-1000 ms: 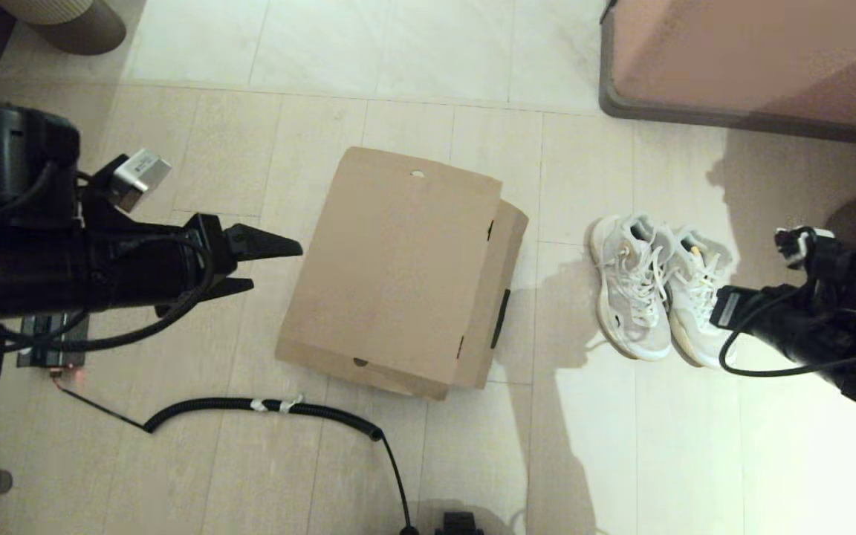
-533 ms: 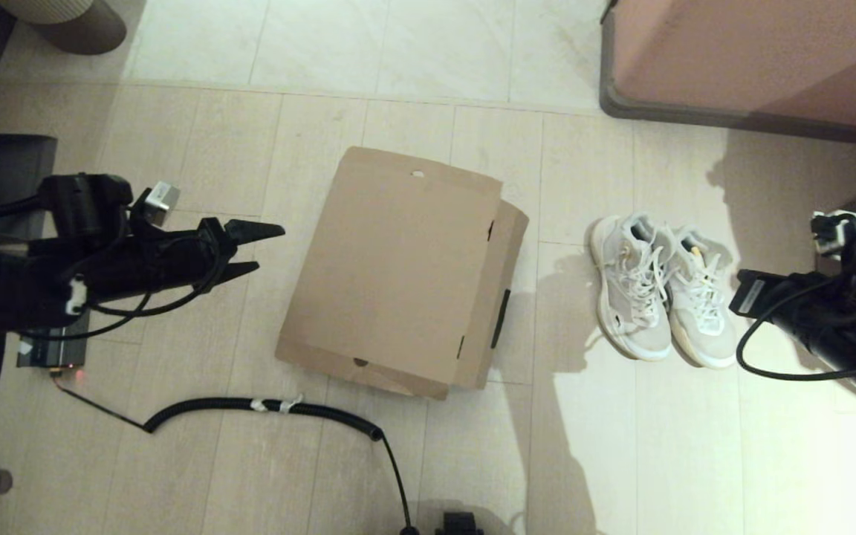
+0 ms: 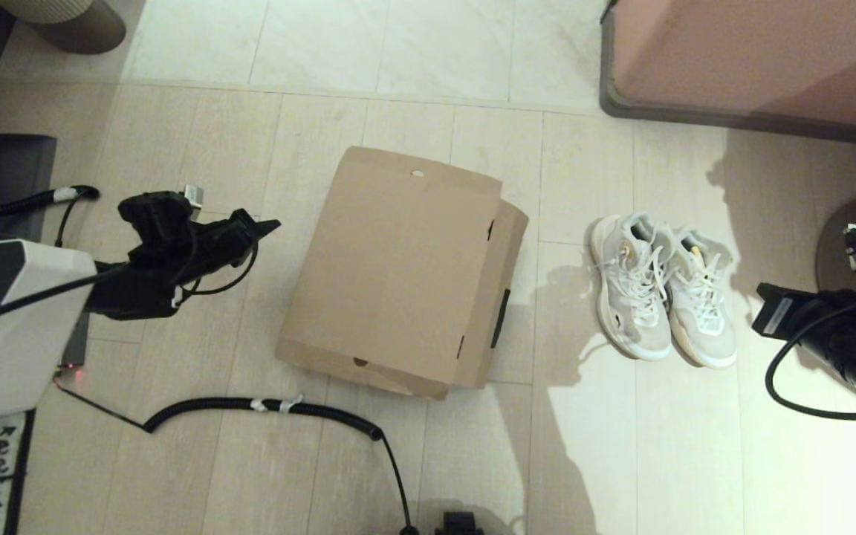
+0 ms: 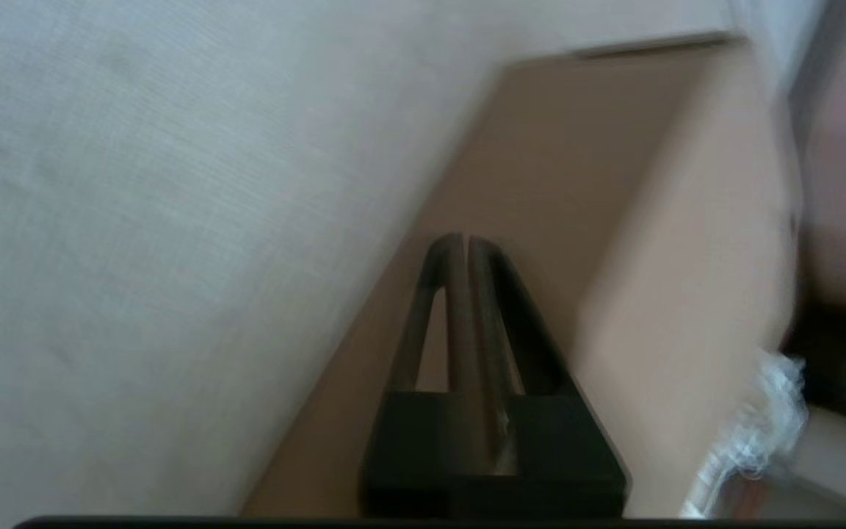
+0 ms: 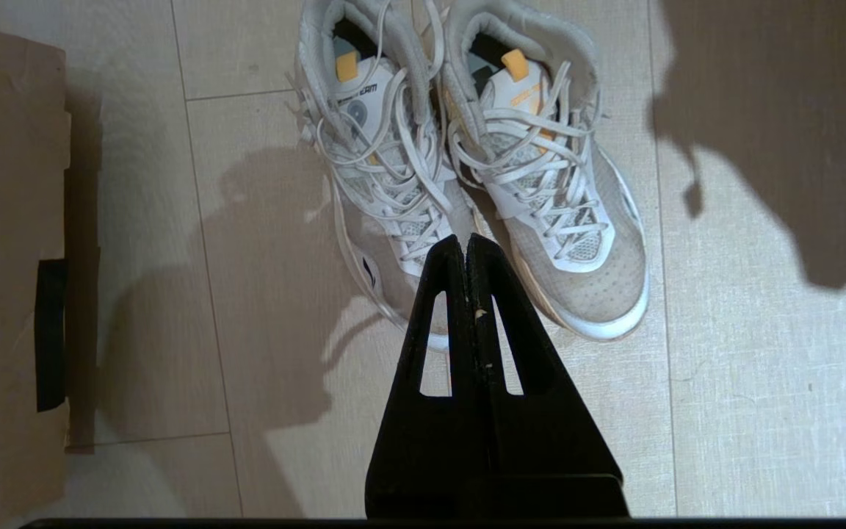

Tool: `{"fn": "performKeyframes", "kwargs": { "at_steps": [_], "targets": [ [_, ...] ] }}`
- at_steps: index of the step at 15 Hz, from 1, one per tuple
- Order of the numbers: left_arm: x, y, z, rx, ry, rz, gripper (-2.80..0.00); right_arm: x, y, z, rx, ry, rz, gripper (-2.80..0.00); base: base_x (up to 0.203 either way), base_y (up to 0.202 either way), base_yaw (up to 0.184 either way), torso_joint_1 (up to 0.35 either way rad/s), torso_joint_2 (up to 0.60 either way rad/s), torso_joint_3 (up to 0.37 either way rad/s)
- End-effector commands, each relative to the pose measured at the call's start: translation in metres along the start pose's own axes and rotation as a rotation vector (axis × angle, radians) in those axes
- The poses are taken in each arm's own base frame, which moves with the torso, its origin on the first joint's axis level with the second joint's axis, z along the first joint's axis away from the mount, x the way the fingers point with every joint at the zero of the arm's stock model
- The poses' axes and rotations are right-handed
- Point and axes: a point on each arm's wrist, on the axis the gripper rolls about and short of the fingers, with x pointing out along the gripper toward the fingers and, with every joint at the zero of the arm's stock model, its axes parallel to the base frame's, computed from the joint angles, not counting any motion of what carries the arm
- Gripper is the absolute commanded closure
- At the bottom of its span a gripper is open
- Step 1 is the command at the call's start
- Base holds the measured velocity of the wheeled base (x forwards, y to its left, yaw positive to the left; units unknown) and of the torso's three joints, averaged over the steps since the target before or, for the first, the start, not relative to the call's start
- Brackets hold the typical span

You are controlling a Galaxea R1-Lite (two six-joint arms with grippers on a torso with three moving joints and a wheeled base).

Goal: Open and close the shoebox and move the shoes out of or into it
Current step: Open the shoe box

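Beside the closed shoebox (image 3: 398, 271), both clenched end effectors, left (image 3: 264, 224) and right (image 5: 465, 246), grasp nothing.

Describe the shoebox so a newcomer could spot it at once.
Start at the pale tiled floor. In its middle lies the shoebox, lid shut, with the shoes to its right. It is the only large plain brown cardboard block there, with dark tape on one side.

Pale wood-look floor planks (image 3: 198, 461) run underfoot, giving way to lighter stone-like tiles (image 3: 368, 44) farther off. A pinkish furniture piece with a dark grey base (image 3: 755, 67) fills the far right corner. Bright light pools on the floor at right, casting hard shadows.
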Motion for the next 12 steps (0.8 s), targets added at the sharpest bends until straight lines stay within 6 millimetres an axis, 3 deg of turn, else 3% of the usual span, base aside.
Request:
{"fn": "performKeyframes", "kwargs": {
  "at_steps": [1, 3, 5, 8, 12],
  "targets": [
    [0.026, 0.037, -0.047, -0.034, 0.042, 0.042, 0.00, -0.011, 0.000, 0.005, 0.004, -0.028, 0.004, 0.00, 0.000, 0.000, 0.000, 0.000, 0.00, 0.000],
    [0.040, 0.027, -0.075, -0.044, 0.050, 0.077, 0.00, -0.018, -0.001, 0.001, 0.002, -0.014, 0.004, 0.00, 0.000, 0.000, 0.000, 0.000, 0.00, 0.000],
    [0.047, 0.016, -0.086, -0.044, 0.063, 0.067, 0.00, -0.022, -0.002, -0.001, 0.002, -0.008, 0.003, 0.00, 0.000, 0.000, 0.000, 0.000, 0.00, 0.000],
    [0.054, -0.002, -0.097, -0.042, 0.080, 0.036, 0.00, -0.025, -0.003, -0.002, 0.001, -0.006, 0.002, 0.00, 0.000, 0.000, 0.000, 0.000, 0.00, 0.000],
    [0.045, -0.017, -0.095, -0.052, 0.102, 0.049, 0.00, -0.027, -0.002, -0.007, -0.001, 0.013, 0.008, 0.00, 0.000, 0.000, 0.000, 0.000, 0.00, 0.000]
  ]
}}
